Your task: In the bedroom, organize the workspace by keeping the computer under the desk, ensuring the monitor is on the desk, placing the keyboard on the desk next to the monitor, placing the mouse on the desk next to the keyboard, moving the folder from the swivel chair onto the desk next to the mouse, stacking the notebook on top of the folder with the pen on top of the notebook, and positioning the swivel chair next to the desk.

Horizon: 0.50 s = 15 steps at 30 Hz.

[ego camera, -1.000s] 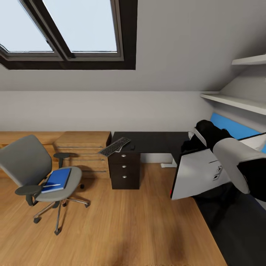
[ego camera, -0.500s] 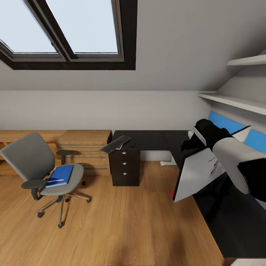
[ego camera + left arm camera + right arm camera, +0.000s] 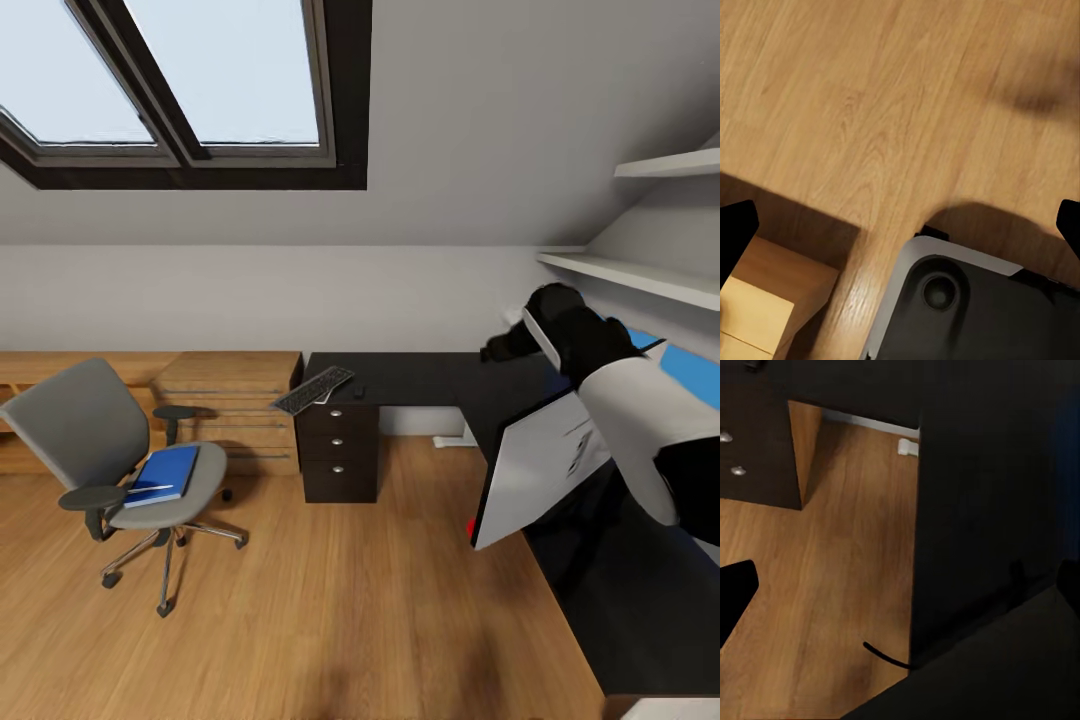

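The monitor (image 3: pixel 540 465) stands tilted on the right wing of the black desk (image 3: pixel 420 378), white back toward me, a red dot at its lower corner. My right gripper (image 3: pixel 497 350) hovers above and beyond its top edge, open and apart from it; in the right wrist view the right gripper (image 3: pixel 900 585) holds nothing. The keyboard (image 3: pixel 312 391) overhangs the desk's left corner, the mouse (image 3: pixel 358 392) just beside it. On the swivel chair (image 3: pixel 100 440) at left lies the blue folder (image 3: pixel 165 472) with the white pen (image 3: pixel 148 488) on it. The left gripper (image 3: pixel 900 232) is open over the floor. Notebook and computer are out of view.
A light-wood chest of drawers (image 3: pixel 235 410) stands against the wall between chair and desk. The dark drawer unit (image 3: pixel 340 455) sits under the desk's left end. Wall shelves (image 3: pixel 640 275) and a blue panel (image 3: pixel 690 370) lie at right. Wood floor (image 3: pixel 330 600) stretches between chair and desk.
My right gripper has lifted off the monitor's top edge and moved up toward the wall. The monitor stays tilted on the desk. The camera shifted slightly at first.
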Tool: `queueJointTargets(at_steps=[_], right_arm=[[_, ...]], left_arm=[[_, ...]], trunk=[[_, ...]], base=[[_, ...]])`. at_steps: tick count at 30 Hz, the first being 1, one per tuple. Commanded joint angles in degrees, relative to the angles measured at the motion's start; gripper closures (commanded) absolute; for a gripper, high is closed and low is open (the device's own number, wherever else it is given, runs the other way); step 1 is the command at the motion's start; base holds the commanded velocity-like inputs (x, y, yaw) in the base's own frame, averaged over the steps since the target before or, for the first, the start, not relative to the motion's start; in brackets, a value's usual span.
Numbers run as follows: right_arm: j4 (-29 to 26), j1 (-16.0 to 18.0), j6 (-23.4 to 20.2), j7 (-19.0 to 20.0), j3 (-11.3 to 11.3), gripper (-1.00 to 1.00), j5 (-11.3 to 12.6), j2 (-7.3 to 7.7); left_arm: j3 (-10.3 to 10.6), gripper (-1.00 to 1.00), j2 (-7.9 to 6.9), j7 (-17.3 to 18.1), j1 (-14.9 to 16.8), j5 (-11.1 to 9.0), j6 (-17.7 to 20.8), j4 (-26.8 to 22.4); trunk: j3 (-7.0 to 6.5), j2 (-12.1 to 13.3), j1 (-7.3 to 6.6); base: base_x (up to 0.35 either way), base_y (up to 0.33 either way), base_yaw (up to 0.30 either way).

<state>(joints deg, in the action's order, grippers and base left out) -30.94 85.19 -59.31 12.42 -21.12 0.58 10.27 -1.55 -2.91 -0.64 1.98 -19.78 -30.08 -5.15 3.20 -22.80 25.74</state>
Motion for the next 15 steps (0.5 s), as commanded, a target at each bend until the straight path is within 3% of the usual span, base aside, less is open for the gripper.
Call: queueJointTargets(at_steps=[1, 2, 4, 9, 12, 15], right_arm=[[-1.01, 0.07, -0.19, 0.14, -0.32, -1.00, 0.02, 0.15], [-6.69, 0.07, 0.02, 0.08, 1.25, -1.00, 0.03, 0.79], [-10.07, 0.07, 0.21, 0.07, 2.80, -1.00, 0.03, 1.53], [-15.08, 0.07, 0.28, 0.06, 5.16, -1.00, 0.04, 3.11], [-17.75, 0.07, 0.38, 0.11, 7.75, -1.00, 0.04, 5.85], [-18.16, 0.07, 0.41, 0.08, 8.53, -1.00, 0.09, 7.11]], left_arm=[[-0.13, -1.00, 0.01, -0.07, 0.05, 0.11, -0.16, 0.03], [-0.12, -1.00, 0.11, -0.05, 0.05, 0.16, -0.10, 0.05], [-0.12, -1.00, 0.66, -0.03, 0.05, 0.16, -0.08, 0.05], [-0.09, -1.00, 1.12, 0.02, 0.05, 0.18, -0.07, 0.15], [-0.01, -1.00, 1.29, 0.02, 0.05, 0.18, 0.00, 0.44], [-0.01, -1.00, 1.31, 0.02, 0.05, 0.18, 0.01, 0.47]], trunk=[[0.14, -0.12, 0.04], [0.14, -0.12, 0.04], [0.14, -0.12, 0.04], [0.14, -0.12, 0.04], [0.14, -0.12, 0.04], [0.14, -0.12, 0.04]], base=[[0.000, 0.000, 0.000], [0.000, 0.000, 0.000], [0.000, 0.000, 0.000], [-0.027, -0.004, 0.000], [-0.216, -0.087, 0.000], [-0.273, -0.154, 0.000]])
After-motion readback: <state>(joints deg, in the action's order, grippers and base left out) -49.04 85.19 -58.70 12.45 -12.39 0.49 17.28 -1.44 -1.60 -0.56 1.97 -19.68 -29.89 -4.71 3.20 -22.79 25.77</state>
